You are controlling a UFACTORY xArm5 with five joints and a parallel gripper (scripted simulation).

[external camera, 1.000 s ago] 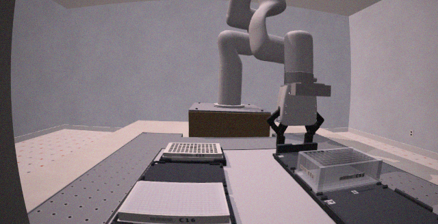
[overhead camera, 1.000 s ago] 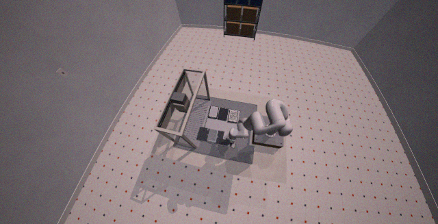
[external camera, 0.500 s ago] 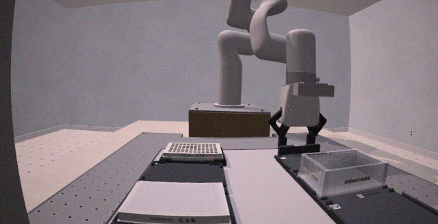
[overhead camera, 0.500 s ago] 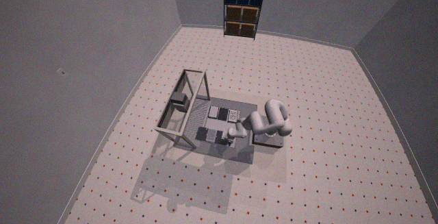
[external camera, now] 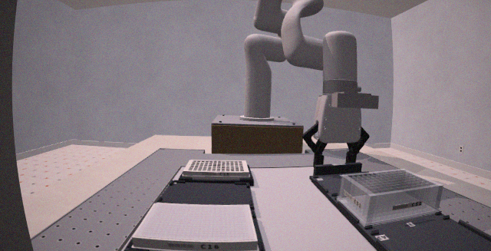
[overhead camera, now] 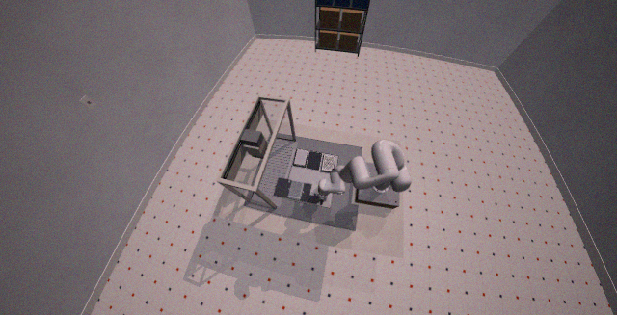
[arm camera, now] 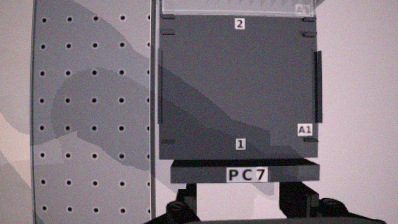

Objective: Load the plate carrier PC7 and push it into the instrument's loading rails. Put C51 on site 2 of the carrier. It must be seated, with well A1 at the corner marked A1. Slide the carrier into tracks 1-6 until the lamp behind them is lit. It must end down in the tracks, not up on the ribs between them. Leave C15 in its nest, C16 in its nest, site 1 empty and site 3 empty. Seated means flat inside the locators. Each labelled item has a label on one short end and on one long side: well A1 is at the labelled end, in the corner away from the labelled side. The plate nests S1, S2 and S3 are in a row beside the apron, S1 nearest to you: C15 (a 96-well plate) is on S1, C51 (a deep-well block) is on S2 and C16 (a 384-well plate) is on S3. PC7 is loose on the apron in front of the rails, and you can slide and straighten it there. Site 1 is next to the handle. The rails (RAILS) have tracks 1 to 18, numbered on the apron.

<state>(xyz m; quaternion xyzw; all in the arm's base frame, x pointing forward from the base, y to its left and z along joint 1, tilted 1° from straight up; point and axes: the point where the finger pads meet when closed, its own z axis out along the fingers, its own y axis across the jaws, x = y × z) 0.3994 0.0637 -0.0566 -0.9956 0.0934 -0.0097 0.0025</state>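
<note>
The carrier PC7 (external camera: pixel 433 232) (arm camera: pixel 235 90) (overhead camera: pixel 283 187) lies with its far end at the near end of the rails (overhead camera: pixel 276 166). Clear block C51 (external camera: pixel 391 193) (arm camera: pixel 235 6) (overhead camera: pixel 295 191) looks flat on site 2; its labels show on the rails-side long face and the nest-side short end. Sites 1 and 3 are empty. My gripper (external camera: pixel 334 160) (arm camera: pixel 238 191) is open, its fingers behind the handle, around nothing. C15 (external camera: pixel 216 168) (overhead camera: pixel 329 162) is on S1 and C16 (external camera: pixel 196 224) (overhead camera: pixel 301 157) on S3. The lamp cannot be made out.
The emptied nest S2 (external camera: pixel 207 194) (overhead camera: pixel 315 160) lies between the two plates. The pale apron (external camera: pixel 295 209) separates nests and carrier. A frame (overhead camera: pixel 267 161) with a grey box (overhead camera: pixel 252 138) stands over the rails. A perforated deck (arm camera: pixel 82 115) runs along the carrier's outer side.
</note>
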